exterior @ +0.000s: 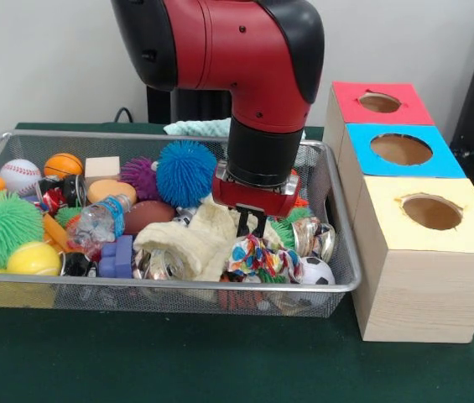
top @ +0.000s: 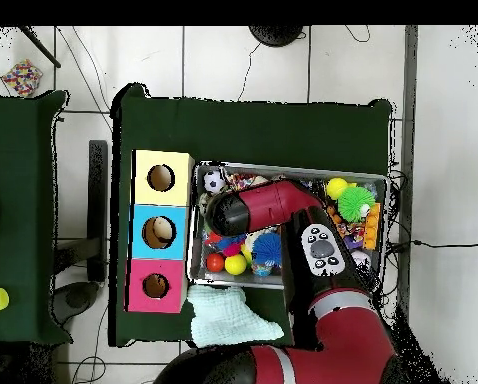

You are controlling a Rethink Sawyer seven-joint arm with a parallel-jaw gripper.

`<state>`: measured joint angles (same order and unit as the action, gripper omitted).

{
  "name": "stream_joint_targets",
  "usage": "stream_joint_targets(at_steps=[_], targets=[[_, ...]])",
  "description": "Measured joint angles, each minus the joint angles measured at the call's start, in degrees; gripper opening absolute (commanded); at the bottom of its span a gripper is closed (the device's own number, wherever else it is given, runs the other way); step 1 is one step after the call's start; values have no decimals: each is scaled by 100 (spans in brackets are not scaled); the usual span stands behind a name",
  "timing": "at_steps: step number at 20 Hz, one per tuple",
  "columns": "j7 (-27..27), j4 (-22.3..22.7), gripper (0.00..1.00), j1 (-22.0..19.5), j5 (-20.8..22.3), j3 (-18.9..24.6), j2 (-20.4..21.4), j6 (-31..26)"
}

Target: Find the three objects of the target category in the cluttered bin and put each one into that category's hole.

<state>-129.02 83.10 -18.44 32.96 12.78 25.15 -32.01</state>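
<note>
One arm, one wire bin, three box holes.

The red and black arm [exterior: 245, 59] reaches down into the cluttered bin [exterior: 337, 281], its gripper [exterior: 251, 225] low among the toys beside a cream cloth [exterior: 195, 239]; whether it is parted or clenched cannot be told. To the side stands a row of three pale boxes: the hole [exterior: 379, 102] with the red surround farthest back, one blue-surround hole [exterior: 401, 149], one yellow-surround hole [exterior: 431, 211]. In the bin lie one blue spiky ball [exterior: 185, 172], one green spiky ball [exterior: 2, 227], one baseball [exterior: 20, 176]. No faced soft toy is clearly visible.
</note>
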Motion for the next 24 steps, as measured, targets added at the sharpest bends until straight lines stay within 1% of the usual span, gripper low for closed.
stream_joint_targets(at_steps=[6,10,12,13,16,21,24], targets=[[0,81,0,14,-1,-8,143,0],[0,338,0,31,-68,-8,492,-46],[0,504,0,43,-123,-9,727,-160],[0,709,100,68,-187,-8,1091,-379],[0,760,100,71,-188,-7,1192,-418],[0,903,100,22,-180,-8,1521,-422],[0,917,100,-22,-179,-9,1561,-422]])
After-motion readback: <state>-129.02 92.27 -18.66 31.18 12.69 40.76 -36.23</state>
